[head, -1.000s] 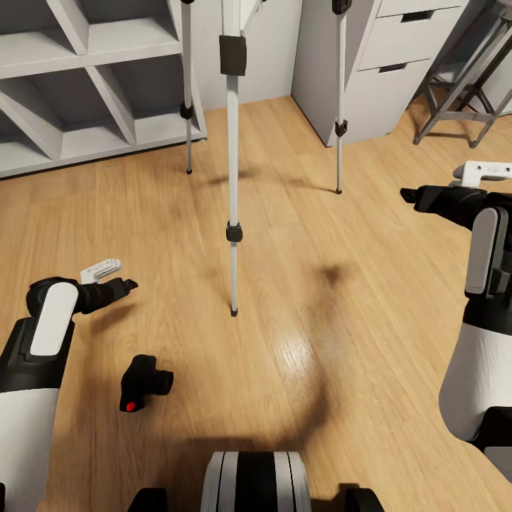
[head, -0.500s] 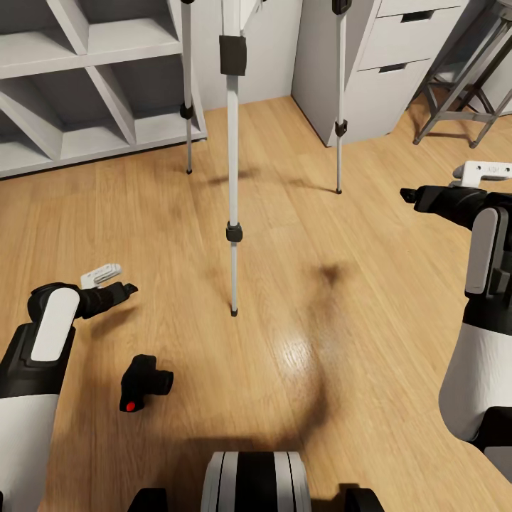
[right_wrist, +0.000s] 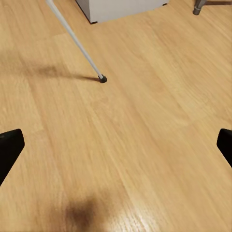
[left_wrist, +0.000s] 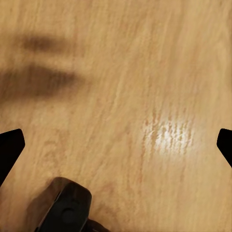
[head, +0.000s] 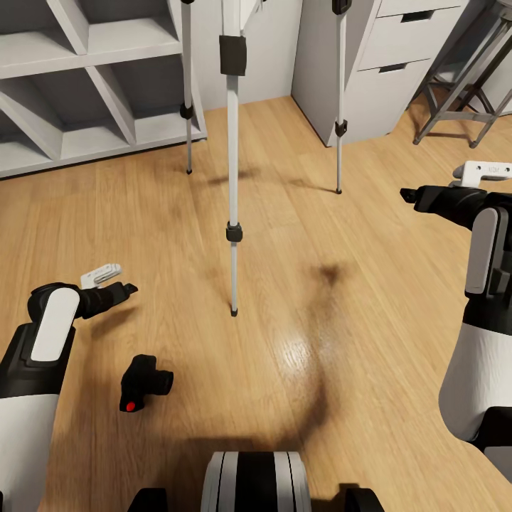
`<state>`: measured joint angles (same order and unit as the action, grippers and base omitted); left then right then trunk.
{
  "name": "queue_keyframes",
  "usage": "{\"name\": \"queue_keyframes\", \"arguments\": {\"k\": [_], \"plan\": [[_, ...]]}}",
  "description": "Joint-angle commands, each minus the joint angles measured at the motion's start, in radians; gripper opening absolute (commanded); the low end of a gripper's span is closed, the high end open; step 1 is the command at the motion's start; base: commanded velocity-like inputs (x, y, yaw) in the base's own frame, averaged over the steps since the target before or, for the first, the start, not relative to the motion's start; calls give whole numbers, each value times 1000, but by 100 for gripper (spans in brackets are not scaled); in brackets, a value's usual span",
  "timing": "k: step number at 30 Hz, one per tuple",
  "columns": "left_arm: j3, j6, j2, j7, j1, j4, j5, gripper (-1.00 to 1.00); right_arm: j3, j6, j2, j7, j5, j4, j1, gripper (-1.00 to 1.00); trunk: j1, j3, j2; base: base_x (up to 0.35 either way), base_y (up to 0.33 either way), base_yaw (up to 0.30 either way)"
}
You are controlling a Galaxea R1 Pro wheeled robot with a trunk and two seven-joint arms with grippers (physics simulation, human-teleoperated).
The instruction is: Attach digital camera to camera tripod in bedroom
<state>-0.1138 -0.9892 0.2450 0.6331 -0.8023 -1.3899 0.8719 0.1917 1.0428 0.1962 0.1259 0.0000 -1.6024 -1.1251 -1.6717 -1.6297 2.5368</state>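
Note:
The digital camera (head: 145, 384) lies on the wood-plank floor at the lower left, small and black, its red dot facing me; its top edge is in the left wrist view (left_wrist: 65, 208). My left gripper (head: 114, 280) hovers open above the floor, just beyond the camera and apart from it, with nothing between its fingers (left_wrist: 9, 150). The camera tripod (head: 232, 178) stands ahead on three thin silver legs; its head is out of view. My right gripper (head: 435, 183) hangs open at the far right, over bare floor near one tripod leg (right_wrist: 77, 43).
White cube shelving (head: 78, 92) stands at the back left. A white drawer cabinet (head: 370, 78) is behind the tripod's right leg, its corner in the right wrist view (right_wrist: 121, 7). A grey metal-legged stool (head: 462, 85) is at the far right. Open floor lies between my arms.
My left arm has sunk a little toward the floor and the camera, then stopped. The right arm, camera and tripod have not moved.

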Motion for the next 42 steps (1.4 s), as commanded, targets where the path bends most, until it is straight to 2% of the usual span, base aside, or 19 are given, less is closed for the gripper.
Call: {"name": "queue_keyframes", "arguments": {"k": [1,6,8,15,21,26,27,42], "plan": [[0,-2,0,10,-1,-1,10,100,1,4,0,4,1,-1,-1,100,0,-1,0,0,0,0],[4,-8,2,4,2,-7,5,100,1,4,1,4,1,-1,0,100,0,-1,0,0,0,0],[15,-19,-9,-7,10,-18,-5,100,2,4,-8,4,1,4,-2,100,0,-1,0,0,0,0],[54,-56,-6,-19,12,-57,40,100,4,4,-47,3,-4,-3,4,100,0,-1,0,0,0,0],[88,-58,9,8,15,-91,76,100,5,4,-81,3,-8,-6,7,100,0,-1,0,0,0,0],[91,-58,14,33,17,-118,105,100,5,4,-88,3,-11,-6,8,100,-2,-20,1,0,0,0],[92,-58,14,37,17,-212,114,100,5,4,-89,3,-12,-6,8,100,-3,-24,2,0,0,0],[93,-58,15,51,9,-217,121,100,4,4,-93,2,-47,-7,0,100,-9,-82,5,0,0,0]]}}
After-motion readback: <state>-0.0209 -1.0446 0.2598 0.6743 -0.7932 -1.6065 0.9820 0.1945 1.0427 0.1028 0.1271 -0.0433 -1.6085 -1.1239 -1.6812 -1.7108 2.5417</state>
